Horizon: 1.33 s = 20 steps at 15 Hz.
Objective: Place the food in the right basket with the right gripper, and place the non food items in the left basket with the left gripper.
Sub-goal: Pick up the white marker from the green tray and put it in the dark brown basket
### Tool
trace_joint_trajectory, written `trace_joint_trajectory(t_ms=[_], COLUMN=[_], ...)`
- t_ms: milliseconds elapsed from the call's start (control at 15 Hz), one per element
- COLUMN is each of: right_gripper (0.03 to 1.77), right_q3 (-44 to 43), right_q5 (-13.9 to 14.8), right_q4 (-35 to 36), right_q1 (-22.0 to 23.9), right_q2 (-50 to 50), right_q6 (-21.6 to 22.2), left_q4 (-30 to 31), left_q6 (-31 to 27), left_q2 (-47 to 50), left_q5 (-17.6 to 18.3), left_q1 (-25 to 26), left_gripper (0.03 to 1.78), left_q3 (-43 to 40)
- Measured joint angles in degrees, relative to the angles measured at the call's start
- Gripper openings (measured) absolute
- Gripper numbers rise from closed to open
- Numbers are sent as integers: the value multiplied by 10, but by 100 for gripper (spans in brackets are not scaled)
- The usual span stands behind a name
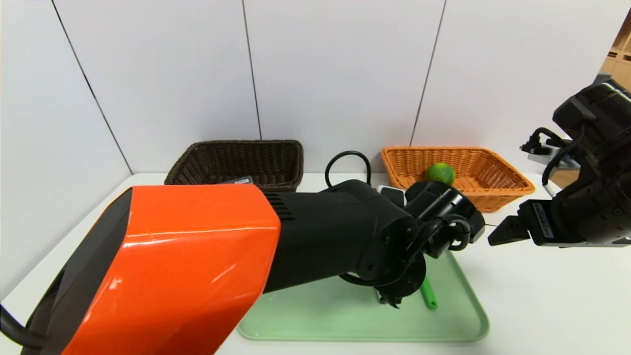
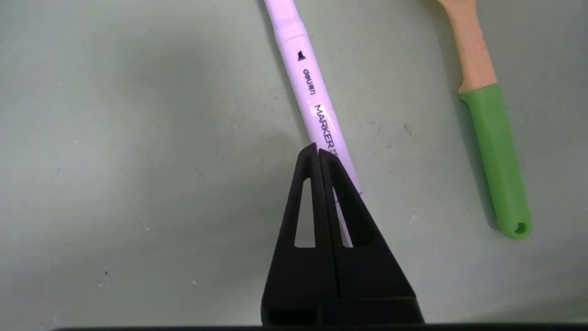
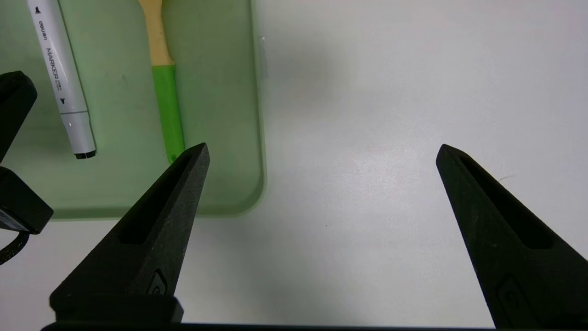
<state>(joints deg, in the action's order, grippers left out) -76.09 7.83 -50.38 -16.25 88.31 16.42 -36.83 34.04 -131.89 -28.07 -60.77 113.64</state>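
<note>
Closed left tool over the white marker

With noon at the far side and the green tray as the clock's centre, the white marker lies flat on the tray, its long axis running from 11 to 5 o'clock, a black-tipped end pointing to 5. The left gripper is the tool above it, narrow, its fingertips together and holding nothing; whether they touch the marker, I cannot tell. At the marker's 3 o'clock, apart from it, lies the pasta spoon, green handle end also towards 5.

The right gripper stands wide and empty above the white surface, at 2 o'clock. Farther off, the orange-tan basket at 1 o'clock contains the lime; the dark brown basket at 10 to 11 contains a dark grey case.
</note>
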Motion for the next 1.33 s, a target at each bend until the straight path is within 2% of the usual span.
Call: trace_joint_trajectory(t_ms=[200, 533, 667, 867, 1067, 1333], right_gripper=[170, 170, 170, 170, 170, 170], right_q3=[4, 4, 4, 4, 4, 8], right_q5=[0, 0, 0, 0, 0, 0], right_q4=[0, 1, 0, 0, 0, 1], right_q1=[0, 0, 0, 0, 0, 0], right_q2=[-2, -4, -5, -7, -7, -10], right_q6=[0, 0, 0, 0, 0, 0], left_q4=[-21, -23, -23, -16, -10, -3], left_q6=[-5, -7, -8, -11, -8, -5], left_q2=[0, 1, 1, 1, 1, -5], left_q5=[5, 7, 7, 7, 7, 7], left_q1=[1, 1, 1, 1, 1, 3], left_gripper=[4, 4, 42, 83, 111, 135], left_q3=[0, 0, 0, 0, 0, 1])
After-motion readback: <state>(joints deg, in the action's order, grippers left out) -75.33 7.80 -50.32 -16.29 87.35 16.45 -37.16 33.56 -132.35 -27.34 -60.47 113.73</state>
